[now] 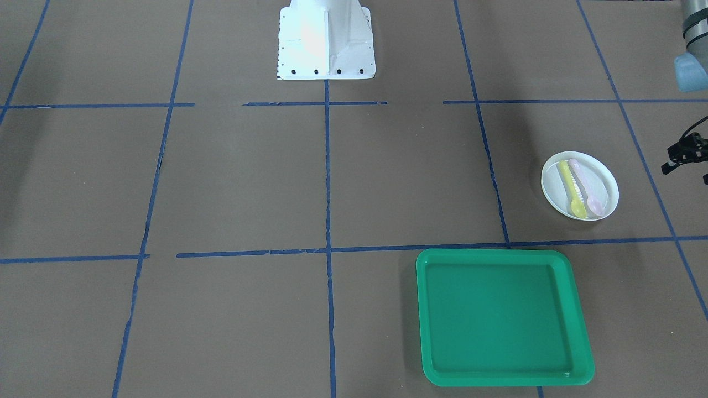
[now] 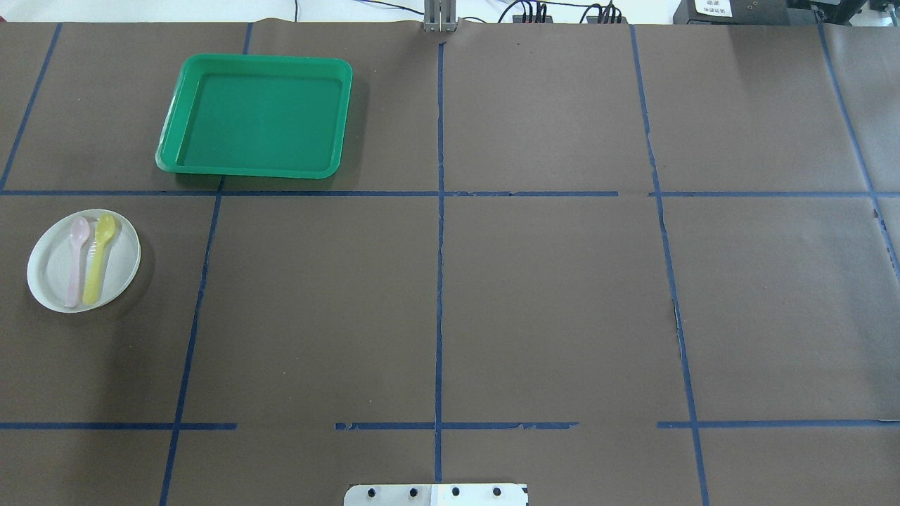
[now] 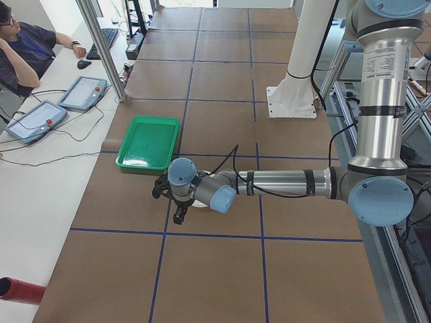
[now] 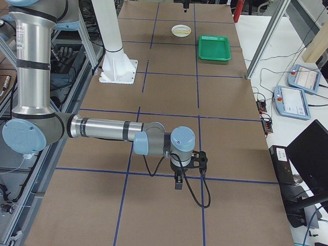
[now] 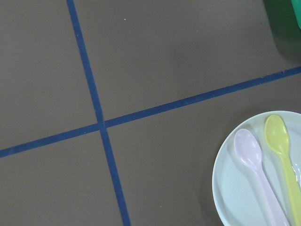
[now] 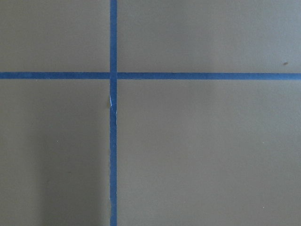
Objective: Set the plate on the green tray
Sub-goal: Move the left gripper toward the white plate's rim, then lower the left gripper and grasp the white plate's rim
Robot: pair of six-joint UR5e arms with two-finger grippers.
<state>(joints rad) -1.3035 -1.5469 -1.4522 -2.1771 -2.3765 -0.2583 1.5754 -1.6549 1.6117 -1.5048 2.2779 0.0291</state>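
Note:
The small white plate lies on the brown table with a pink and a yellow spoon on it. It also shows in the overhead view and at the lower right of the left wrist view. The empty green tray lies a short way from it, separate, seen too from overhead. My left gripper hovers beside the plate, towards the table's end; only a dark part shows in the front view, so I cannot tell its state. My right gripper hangs far away over bare table; I cannot tell its state.
The pink spoon and yellow spoon lie side by side on the plate. The white robot pedestal stands at mid-table. Blue tape lines mark a grid on the table. An operator sits at a side desk.

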